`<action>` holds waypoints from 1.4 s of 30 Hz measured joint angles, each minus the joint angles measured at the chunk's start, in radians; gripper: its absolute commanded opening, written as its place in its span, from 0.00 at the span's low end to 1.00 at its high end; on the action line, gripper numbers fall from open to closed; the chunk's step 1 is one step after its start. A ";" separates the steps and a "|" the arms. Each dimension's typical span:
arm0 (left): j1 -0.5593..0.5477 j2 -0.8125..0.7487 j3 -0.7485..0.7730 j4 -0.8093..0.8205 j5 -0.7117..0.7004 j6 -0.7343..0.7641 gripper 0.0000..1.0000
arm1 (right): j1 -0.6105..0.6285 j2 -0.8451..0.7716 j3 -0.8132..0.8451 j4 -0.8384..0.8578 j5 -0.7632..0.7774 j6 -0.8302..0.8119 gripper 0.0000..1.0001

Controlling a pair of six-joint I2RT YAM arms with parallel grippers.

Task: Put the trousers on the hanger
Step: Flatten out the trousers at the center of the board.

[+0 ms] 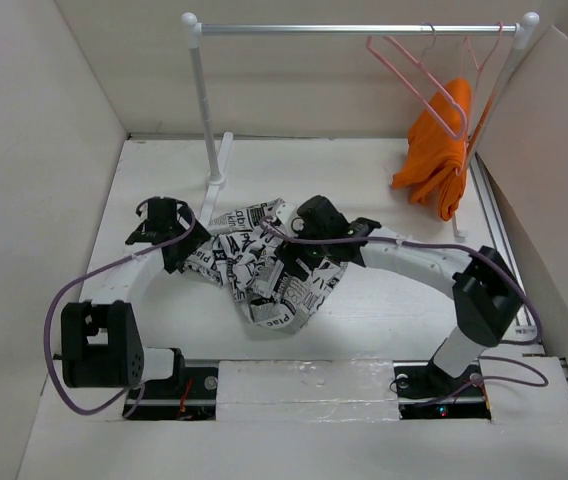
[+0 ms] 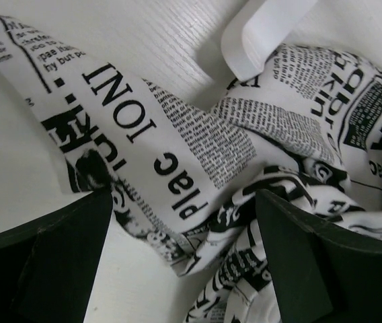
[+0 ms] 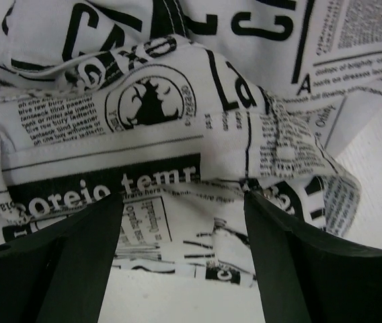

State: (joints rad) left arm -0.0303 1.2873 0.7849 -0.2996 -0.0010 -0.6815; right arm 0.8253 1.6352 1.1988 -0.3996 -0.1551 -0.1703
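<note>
Black fingers of the left gripper [image 2: 184,198] stand wide apart, released, with a fold of the long white fabric trousers [image 1: 264,270], printed in black newspaper lettering, lying between them but not pinched; the right gripper [image 3: 183,198] is likewise spread over another fold and holds nothing. The trousers lie crumpled in the middle of the white table [image 1: 364,170], between both arms. On the cloth I can read "plac" and "IONI" in the left wrist view, and "temr" in white on a black band in the right wrist view. I judge the step in hand is a regrasp: next, both grippers should close on the fabric and lift it. Far behind, the thin pale pink triangular hanger [image 1: 416,88] hangs on the white metal rail [image 1: 364,30], close to a plain orange cloth [image 1: 439,150] hanging there
</note>
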 measured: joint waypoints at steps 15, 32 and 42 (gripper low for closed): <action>0.000 0.201 -0.007 0.159 0.011 -0.025 0.37 | 0.179 -0.008 0.014 0.061 -0.121 -0.046 0.77; 0.000 0.005 0.010 0.097 -0.039 -0.046 0.00 | 0.183 -0.081 0.054 0.025 0.128 -0.017 0.00; 0.000 -0.348 0.335 -0.135 -0.262 -0.034 0.00 | 0.351 -0.471 0.479 -0.375 0.309 0.035 0.00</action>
State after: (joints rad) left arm -0.0303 0.9394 1.1202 -0.4343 -0.2630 -0.7155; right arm 1.1759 1.1641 1.6779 -0.7750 0.1543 -0.1356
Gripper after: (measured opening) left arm 0.077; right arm 0.012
